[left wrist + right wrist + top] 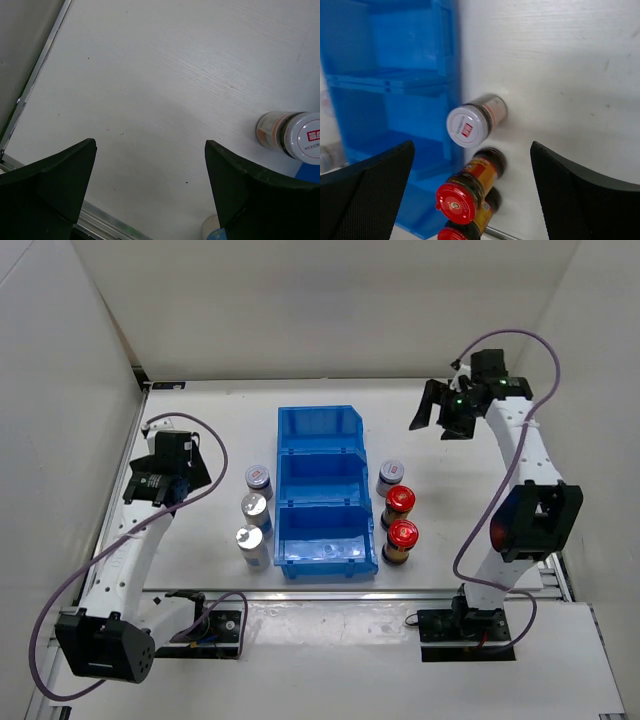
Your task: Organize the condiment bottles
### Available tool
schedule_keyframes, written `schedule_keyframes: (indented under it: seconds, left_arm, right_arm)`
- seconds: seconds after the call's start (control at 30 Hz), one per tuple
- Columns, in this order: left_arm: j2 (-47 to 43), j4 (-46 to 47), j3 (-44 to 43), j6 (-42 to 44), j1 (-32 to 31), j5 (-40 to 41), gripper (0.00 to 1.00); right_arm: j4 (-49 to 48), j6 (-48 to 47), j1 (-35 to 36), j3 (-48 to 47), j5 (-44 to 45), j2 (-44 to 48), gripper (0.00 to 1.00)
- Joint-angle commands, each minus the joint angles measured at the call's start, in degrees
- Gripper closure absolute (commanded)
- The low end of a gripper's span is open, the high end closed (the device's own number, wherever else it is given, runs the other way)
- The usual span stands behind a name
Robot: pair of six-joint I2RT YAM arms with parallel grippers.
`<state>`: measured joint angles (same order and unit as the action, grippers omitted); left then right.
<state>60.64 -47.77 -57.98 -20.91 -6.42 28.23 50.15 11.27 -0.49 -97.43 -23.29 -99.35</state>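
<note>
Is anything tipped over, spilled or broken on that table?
Nothing stands out. Left of the blue bin, the left grey-lidded bottle and two silver-capped bottles stand upright with caps on. So do the right grey-lidded bottle and two red-capped bottles on its other side. No spill shows.

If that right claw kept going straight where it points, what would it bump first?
Probably the short grey-lidded bottle beside the blue bin: the wrist view centres it between the right gripper's open fingers, though depth is unclear.
</note>
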Motion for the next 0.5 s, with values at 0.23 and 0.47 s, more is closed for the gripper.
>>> schedule_keyframes:
  seconds: [0.23,0.47]
  left_arm:
    - [0.0,-7.2,-11.1,1.3,-0.3,0.7,0.0]
    - [-2.5,-7.2,-9.1,1.3,-0.3,-2.5,0.0]
  right_arm:
    - [10.2,23.0,0.2,3.8,35.4,12.3,0.01]
    - [9.4,12.6,5.0,5.7,32.6,9.9,0.01]
